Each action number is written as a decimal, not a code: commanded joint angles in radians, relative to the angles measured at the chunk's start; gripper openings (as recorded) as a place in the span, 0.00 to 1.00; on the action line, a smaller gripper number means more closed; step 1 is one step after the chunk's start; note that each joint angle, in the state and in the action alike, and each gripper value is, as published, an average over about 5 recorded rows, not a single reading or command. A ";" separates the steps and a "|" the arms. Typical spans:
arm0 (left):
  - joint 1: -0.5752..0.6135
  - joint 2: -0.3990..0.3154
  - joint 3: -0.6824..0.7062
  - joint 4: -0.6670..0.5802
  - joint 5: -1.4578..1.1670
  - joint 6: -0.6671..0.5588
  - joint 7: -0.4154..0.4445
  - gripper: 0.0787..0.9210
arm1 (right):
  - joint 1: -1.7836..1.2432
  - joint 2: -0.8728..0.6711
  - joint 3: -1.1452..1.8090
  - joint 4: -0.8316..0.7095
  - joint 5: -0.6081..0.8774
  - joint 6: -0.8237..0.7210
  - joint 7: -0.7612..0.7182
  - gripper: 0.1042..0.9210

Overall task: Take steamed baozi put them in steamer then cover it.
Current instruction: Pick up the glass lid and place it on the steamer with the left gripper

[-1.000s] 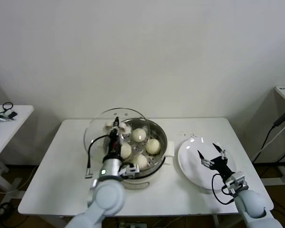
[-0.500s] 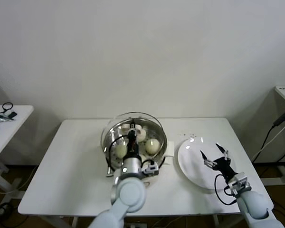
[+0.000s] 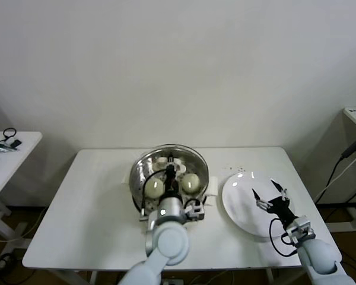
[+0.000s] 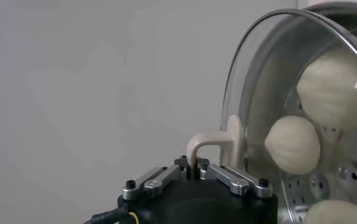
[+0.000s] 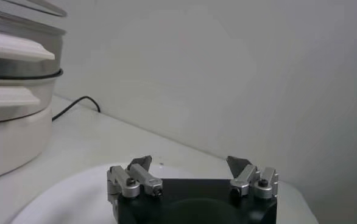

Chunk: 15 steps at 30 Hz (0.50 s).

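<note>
The steel steamer on its white base stands mid-table with cream-white baozi inside, seen through the glass. The clear cover lies over the steamer. My left gripper is shut on the cover's cream handle. In the left wrist view the gripper pinches that handle, and the glass cover stands in front of several baozi. My right gripper hovers open and empty over the white plate; the right wrist view shows its jaws wide apart.
The white table has bare surface left of the steamer. The steamer and its black cord lie beyond the plate in the right wrist view. A side table with small items stands far left.
My left gripper carried the cover from the steamer's left side rightward until it came over the steamer. The right arm stayed almost still over the plate.
</note>
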<state>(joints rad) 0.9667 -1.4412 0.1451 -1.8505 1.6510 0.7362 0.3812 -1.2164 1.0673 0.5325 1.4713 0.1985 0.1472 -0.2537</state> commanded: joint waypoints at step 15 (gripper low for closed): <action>-0.006 -0.002 0.003 0.040 0.024 0.036 0.026 0.09 | -0.004 0.001 0.012 -0.001 -0.002 0.003 -0.008 0.88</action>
<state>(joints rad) 0.9623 -1.4411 0.1472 -1.8202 1.6680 0.7363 0.4018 -1.2213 1.0677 0.5434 1.4694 0.1971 0.1502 -0.2600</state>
